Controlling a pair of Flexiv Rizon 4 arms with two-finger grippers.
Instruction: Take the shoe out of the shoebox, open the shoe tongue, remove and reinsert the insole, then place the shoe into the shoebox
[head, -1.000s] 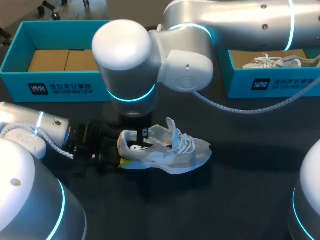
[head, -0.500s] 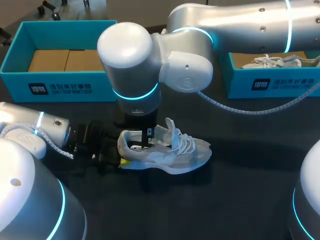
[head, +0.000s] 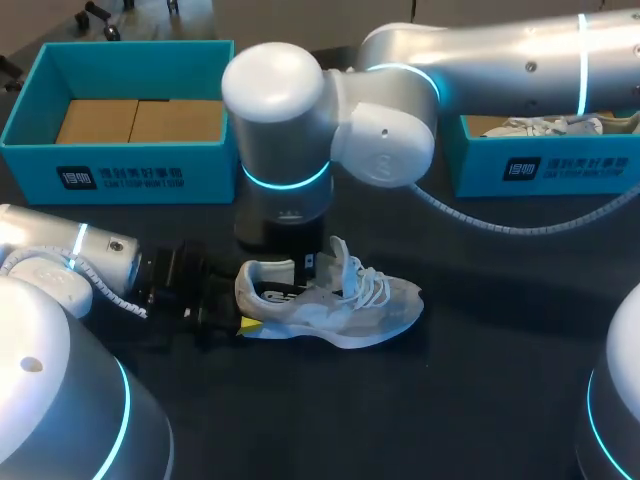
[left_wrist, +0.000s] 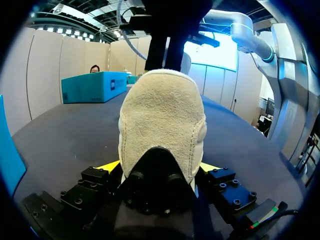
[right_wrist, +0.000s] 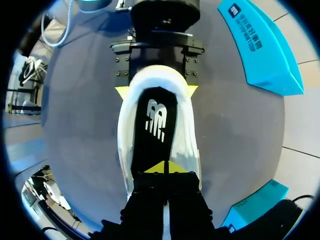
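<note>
Shoe (head: 330, 305) lies on the desk (head: 480, 390), heel pinched by the left end effector (left_wrist: 160, 167), long axis running straight ahead of it, while the right end effector (right_wrist: 165, 167), tips pressed together, hangs right over the insole (right_wrist: 157, 125).

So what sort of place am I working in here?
Probably a robot test bench for shoe packing: a dark table, two teal shoeboxes, the left box and the right box, and a sneaker held by my left gripper.
</note>
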